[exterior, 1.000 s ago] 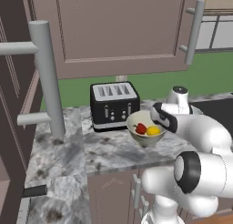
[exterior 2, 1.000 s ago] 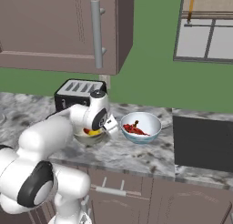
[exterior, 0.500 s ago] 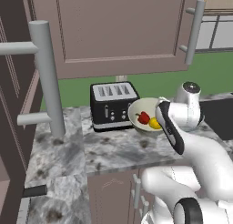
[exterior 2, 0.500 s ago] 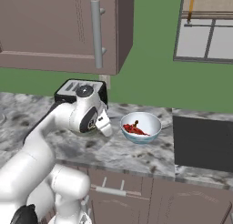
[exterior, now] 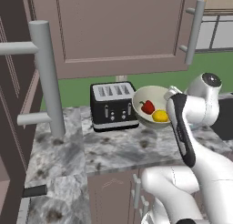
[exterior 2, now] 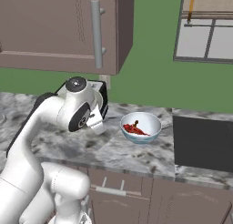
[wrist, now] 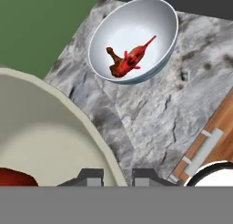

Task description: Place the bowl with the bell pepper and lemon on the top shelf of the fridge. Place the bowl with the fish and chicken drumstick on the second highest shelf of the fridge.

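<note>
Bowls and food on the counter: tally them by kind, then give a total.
Bowls: 2, the bowl with the bell pepper and lemon and the pale bowl
Bell pepper: 1
Lemon: 1
Fish: 1
Chicken drumstick: 1
Total: 6

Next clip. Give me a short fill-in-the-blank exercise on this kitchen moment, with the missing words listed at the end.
1. The gripper grips the cream bowl by its ____.
2. In that bowl, a lemon lies beside a red ____.
3. The pale bowl on the counter holds a chicken drumstick and a red ____.

Missing words: rim; bell pepper; fish
</note>
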Controlling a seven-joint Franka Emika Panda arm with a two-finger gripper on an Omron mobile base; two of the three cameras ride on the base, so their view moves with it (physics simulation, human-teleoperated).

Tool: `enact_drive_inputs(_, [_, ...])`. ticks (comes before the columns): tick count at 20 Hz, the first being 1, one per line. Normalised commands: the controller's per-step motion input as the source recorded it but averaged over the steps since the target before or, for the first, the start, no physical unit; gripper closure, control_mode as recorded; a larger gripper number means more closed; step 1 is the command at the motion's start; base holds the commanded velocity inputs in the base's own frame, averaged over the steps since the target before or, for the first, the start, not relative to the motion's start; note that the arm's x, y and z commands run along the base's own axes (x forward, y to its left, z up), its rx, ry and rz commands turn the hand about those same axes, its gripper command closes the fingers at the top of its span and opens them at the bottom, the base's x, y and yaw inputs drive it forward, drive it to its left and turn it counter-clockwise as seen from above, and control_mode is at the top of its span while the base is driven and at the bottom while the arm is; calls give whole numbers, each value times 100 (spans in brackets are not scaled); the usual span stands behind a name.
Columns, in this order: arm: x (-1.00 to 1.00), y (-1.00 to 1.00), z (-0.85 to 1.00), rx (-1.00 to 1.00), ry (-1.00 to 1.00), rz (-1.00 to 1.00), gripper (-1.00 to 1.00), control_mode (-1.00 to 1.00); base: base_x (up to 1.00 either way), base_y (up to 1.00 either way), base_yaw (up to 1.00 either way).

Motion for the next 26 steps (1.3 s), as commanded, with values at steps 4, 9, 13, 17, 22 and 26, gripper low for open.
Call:
enact_drive_inputs(4, [-64,-10,47,27,0,-1,100,-100,0,0,0])
enact_drive_inputs(9, [-19,0,8,1,-4,0,100,-100,0,0,0])
enact_drive_inputs(13, [0,0,0,0,0,0,100,-100,0,0,0])
enact_drive_inputs(17, [-8,0,0,0,0,0,100,100,-14,0,0])
enact_drive_inputs(22, [0,0,0,0,0,0,100,100,-41,-1,-14])
enact_drive_inputs(26, [0,0,0,0,0,0,100,100,-48,-14,-46])
